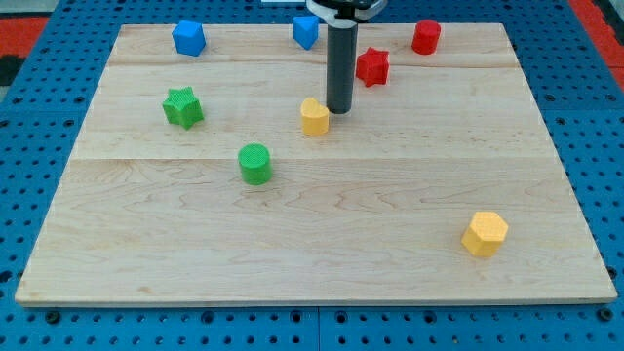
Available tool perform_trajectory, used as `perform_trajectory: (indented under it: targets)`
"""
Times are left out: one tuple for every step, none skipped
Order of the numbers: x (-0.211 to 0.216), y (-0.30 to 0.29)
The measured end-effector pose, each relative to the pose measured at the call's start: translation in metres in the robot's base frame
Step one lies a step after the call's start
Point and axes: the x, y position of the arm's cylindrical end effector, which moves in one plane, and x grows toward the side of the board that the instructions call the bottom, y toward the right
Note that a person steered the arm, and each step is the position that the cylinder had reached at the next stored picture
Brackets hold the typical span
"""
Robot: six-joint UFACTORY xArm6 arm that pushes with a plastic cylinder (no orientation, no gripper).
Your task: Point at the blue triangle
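Observation:
The blue triangle (305, 30) sits at the view's top edge of the wooden board (322, 244), near the middle. My dark rod comes down just to its right. My tip (338, 111) rests on the board well below the triangle, in the view's upper half. The tip is close beside the right side of a small yellow block (314, 116); I cannot tell whether they touch. A second blue block (188, 38), cube-like, lies at the top left.
A red star (372, 66) lies just right of the rod, and a red cylinder (425, 37) at the top right. A green star (182, 106) is at the left, a green cylinder (255, 163) left of centre, and a yellow hexagon (485, 233) at the bottom right.

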Motion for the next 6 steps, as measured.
perform_trajectory:
  targets:
    - [-0.016, 0.000]
    - [-0.040, -0.001]
    - [-0.041, -0.021]
    - [-0.044, -0.045]
    - [-0.058, -0.047]
    - [-0.074, -0.044]
